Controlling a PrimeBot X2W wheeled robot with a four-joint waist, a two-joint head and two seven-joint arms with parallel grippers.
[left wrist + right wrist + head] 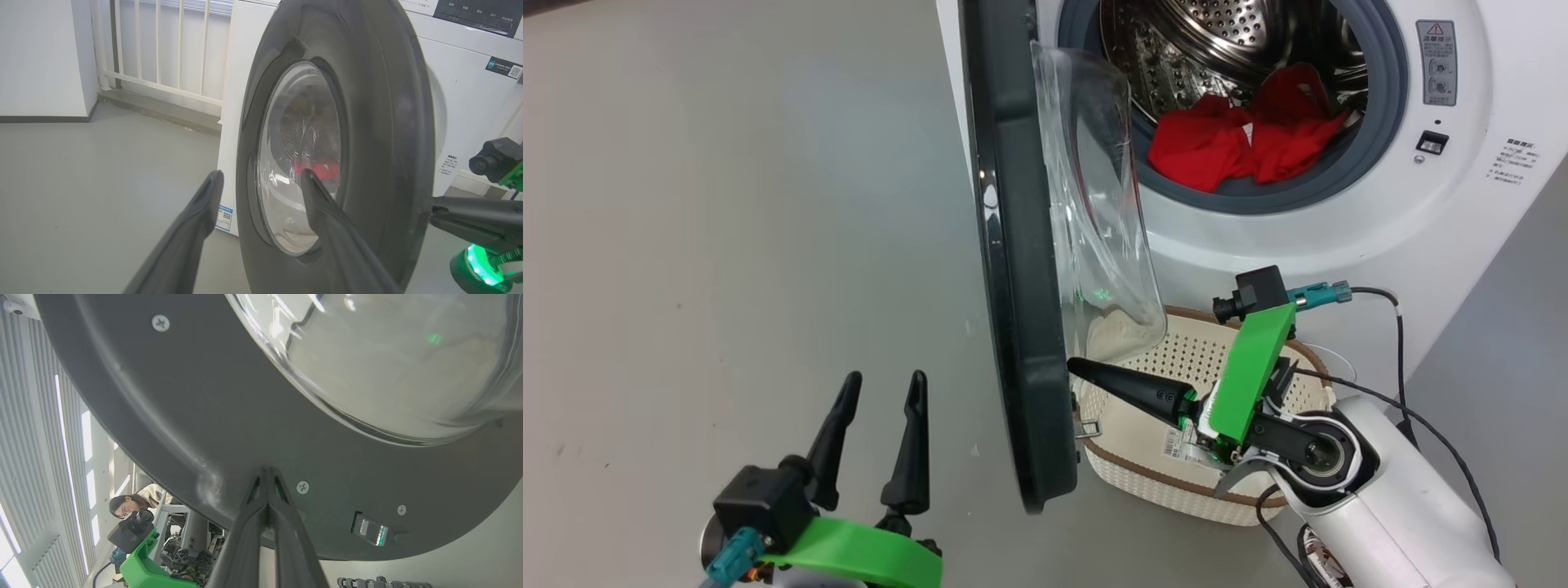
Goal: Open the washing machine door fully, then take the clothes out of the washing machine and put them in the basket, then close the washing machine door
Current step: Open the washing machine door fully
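The washing machine door (1013, 286) stands roughly half open, edge-on in the head view. Its black rim is directly ahead of the right hand (1074, 365), whose two fingers (249, 539) are pressed together with nothing between them. In the right wrist view the joined tips meet the door's inner face on the dark rim, just below the clear glass bowl (388, 355) and a little aside from the latch (369, 531). They appear to touch it. The step in hand, as I judge it, is pushing the door wider from the inside.

To do it well, the right hand should follow the arc the door swings on rather than drive straight out. That way the tips don't slide across the smooth plastic toward the glass or off the free edge. Contact on the latch side of the rim should give good leverage, and a slow, even push suits it.

The left hand (886, 380) is on the far side of the door from the right hand, fingers spread wide and empty, clear of the outer face. It will have to give way as the door swings toward it, or it could take the rim and steady it at full opening.

The basket (1152, 490) sits beneath and behind the right hand, on the floor (727, 204) against the washing machine (1462, 229). The clothes (1241, 139) lie in the drum (1217, 41), beyond the right hand, untouched.
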